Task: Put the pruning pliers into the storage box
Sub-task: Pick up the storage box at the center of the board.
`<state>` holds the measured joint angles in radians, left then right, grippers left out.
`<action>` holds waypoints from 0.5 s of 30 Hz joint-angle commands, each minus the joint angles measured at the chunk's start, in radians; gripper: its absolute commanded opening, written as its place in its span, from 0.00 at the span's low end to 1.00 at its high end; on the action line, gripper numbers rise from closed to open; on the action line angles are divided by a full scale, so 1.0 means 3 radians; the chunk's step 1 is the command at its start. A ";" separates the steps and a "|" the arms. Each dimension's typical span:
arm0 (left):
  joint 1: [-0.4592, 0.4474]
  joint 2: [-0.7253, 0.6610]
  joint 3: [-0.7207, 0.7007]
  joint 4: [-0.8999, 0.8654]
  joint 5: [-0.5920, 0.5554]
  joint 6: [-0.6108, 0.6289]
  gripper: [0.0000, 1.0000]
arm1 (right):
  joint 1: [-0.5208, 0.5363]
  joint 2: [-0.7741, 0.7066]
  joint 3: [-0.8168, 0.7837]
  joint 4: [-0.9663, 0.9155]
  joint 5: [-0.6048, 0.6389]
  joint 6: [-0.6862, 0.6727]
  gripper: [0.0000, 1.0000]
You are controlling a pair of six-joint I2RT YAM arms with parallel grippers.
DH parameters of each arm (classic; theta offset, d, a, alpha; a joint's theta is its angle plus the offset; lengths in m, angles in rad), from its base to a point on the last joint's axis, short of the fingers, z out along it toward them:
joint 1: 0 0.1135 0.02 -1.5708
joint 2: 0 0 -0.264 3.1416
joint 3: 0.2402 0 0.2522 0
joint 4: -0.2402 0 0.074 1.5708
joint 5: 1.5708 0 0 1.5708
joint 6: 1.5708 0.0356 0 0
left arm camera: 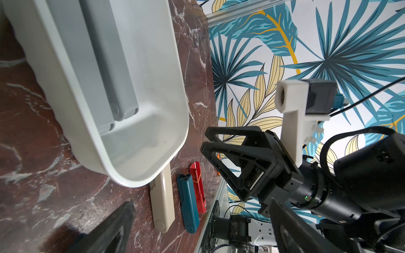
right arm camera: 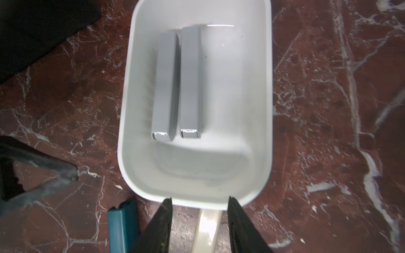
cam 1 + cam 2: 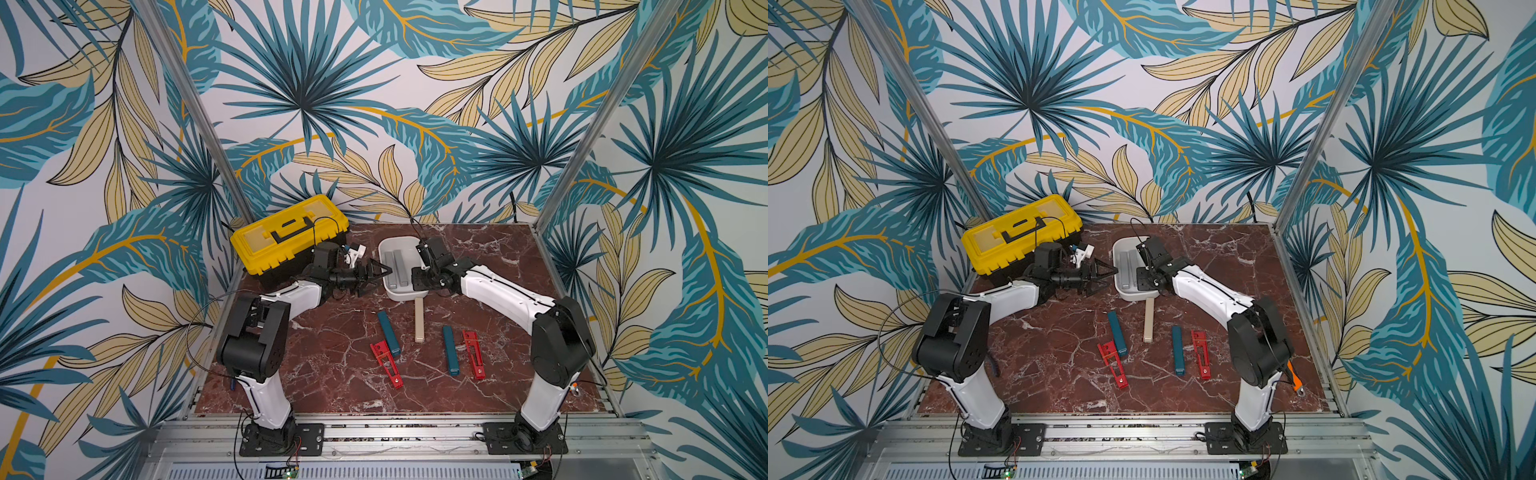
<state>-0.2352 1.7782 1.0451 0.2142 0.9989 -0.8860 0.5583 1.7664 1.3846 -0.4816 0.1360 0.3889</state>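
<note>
Two grey pruning pliers (image 2: 164, 87) (image 2: 190, 83) lie side by side in the storage box (image 2: 197, 166). They are parallel to its long walls and nearer to the wall on the robot's left. The box stands at the far middle of the table (image 3: 316, 374).

Five more pliers lie on the table, nearer to the robot bases. The beige pliers (image 3: 419, 320) point at the box, and their far end touches its near rim or goes a little under it. The left teal pliers (image 3: 389, 334) lie just beside the left red pliers (image 3: 386, 363). The right teal pliers (image 3: 451, 351) and the right red pliers (image 3: 473, 353) lie almost parallel, a little apart.

The right gripper (image 2: 199, 199) hangs above the near end of the box. Its jaws stand a little apart and hold nothing. In the right wrist view the far end of the beige pliers shows below, between the two fingers, and the grey pliers lie further ahead in the box.

The left gripper (image 3: 376, 279) is just beside the left wall of the box, above the table. Its jaws are wide apart and empty. A yellow toolbox (image 3: 286, 237) stands behind it.

Tiny print on the frame rail (image 1: 210, 219) is too small to read.
</note>
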 commanded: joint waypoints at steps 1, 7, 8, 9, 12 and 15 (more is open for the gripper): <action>-0.0026 -0.0190 -0.0042 -0.0128 -0.0051 0.0170 1.00 | 0.0016 -0.0318 -0.0313 0.0103 0.0146 0.0117 0.44; -0.0039 -0.0382 -0.0178 -0.0282 -0.0101 0.0288 1.00 | 0.0053 -0.0809 -0.0868 0.0206 0.0178 0.0284 0.44; -0.0043 -0.0417 -0.0194 -0.0298 -0.0107 0.0302 1.00 | 0.0062 -0.0895 -0.0974 0.0218 0.0196 0.0310 0.44; -0.0051 -0.0446 -0.0201 -0.0325 -0.0108 0.0316 1.00 | 0.0071 -0.0962 -0.1044 0.0223 0.0218 0.0330 0.44; -0.0077 -0.0548 -0.0234 -0.0401 -0.0127 0.0368 1.00 | 0.0089 -0.1189 -0.1256 0.0220 0.0260 0.0390 0.44; -0.0106 -0.0649 -0.0298 -0.0402 -0.0114 0.0368 1.00 | 0.0133 -0.1381 -0.1400 0.0167 0.0320 0.0448 0.44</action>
<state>-0.2573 1.6283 0.9714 0.1131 0.9672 -0.8062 0.5854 1.3983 1.0016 -0.4309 0.1959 0.4873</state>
